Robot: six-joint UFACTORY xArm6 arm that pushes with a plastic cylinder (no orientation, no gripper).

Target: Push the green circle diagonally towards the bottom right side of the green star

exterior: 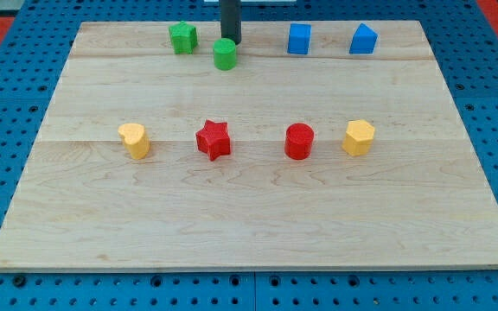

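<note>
The green circle (225,54) sits near the tabletop (249,216) top edge, open wood below it. My tip (230,41) touches its upper side; the green star (182,37) lies just left. No pincer shows.

**Bright, even light, soft shadows**

Light falls evenly across the pale wooden board (249,199), with no harsh glare. Blocks cast only faint, short shadows at their bases. Focus is fairly sharp throughout; the board's edges taper from perspective.

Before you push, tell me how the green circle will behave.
The green circle looks short and squat, so it will probably slide, not tip. Its round side may slip off my tip, just above it. The board looks smooth, so little drag is likely.
</note>
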